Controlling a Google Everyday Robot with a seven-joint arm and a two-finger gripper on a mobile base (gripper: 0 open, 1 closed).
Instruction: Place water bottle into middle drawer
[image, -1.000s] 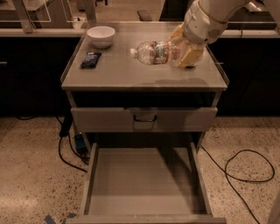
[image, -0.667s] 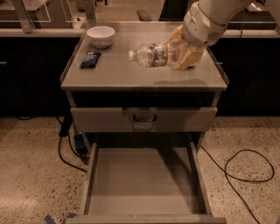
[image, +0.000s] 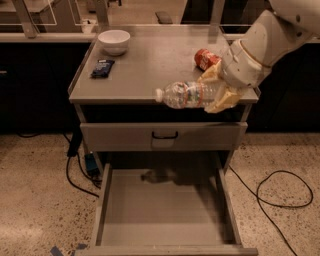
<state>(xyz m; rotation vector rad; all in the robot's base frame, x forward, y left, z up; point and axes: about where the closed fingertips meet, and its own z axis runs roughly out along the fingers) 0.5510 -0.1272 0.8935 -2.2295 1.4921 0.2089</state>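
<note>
Camera view: gripper (image: 216, 90) pinches water bottle (image: 184, 95), label unreadable, above open middle drawer (image: 160, 216).

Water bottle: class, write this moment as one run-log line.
claw: at cabinet front edge, shut on water bottle | water bottle: sideways | middle drawer: open, bottle not inside

Cream hand (image: 216, 91) at grey cabinet's (image: 150, 67) front edge, clear red-banded water bottle (image: 186, 94), grey middle drawer (image: 160, 212), red can (image: 205, 58)

Crinkled plastic bottle (image: 184, 94) in end effector (image: 209, 93)
</note>
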